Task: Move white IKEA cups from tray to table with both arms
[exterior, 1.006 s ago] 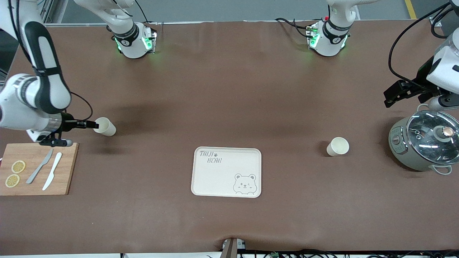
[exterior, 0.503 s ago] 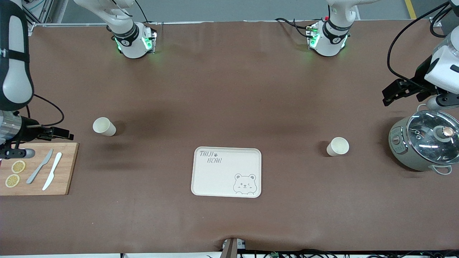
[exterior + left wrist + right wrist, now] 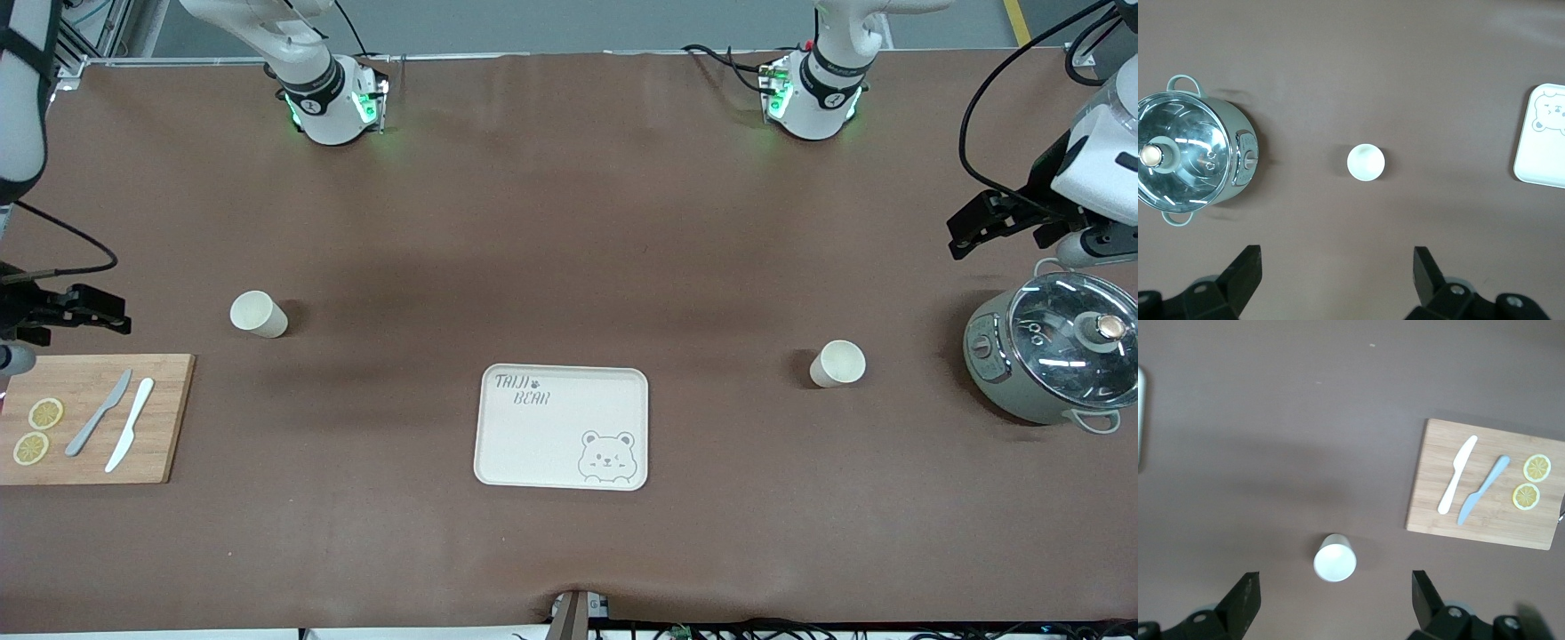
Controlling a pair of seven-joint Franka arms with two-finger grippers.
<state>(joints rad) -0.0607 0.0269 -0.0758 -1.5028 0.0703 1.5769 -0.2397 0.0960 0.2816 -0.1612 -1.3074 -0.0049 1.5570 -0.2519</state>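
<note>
Both white cups are seen standing upright on the brown counter, off the tray. One cup stands toward the right arm's end, beside the cutting board and a little farther from the front camera than it; the other cup stands toward the left arm's end, between the tray and the glass-lidded cooker. The tray, printed with a bear face, is left bare at the middle of the counter, nearer the front camera than either cup.

Neither cup is touched. The right gripper is held in the air over the counter's edge by the cutting board, its fingers spread apart with nothing between them. The left gripper is held over the counter above the cooker, its fingers likewise apart and empty.

On the board lie two knives and two lemon slices.

The task is judged complete as far as can be seen: nothing remains on the tray to be moved.
</note>
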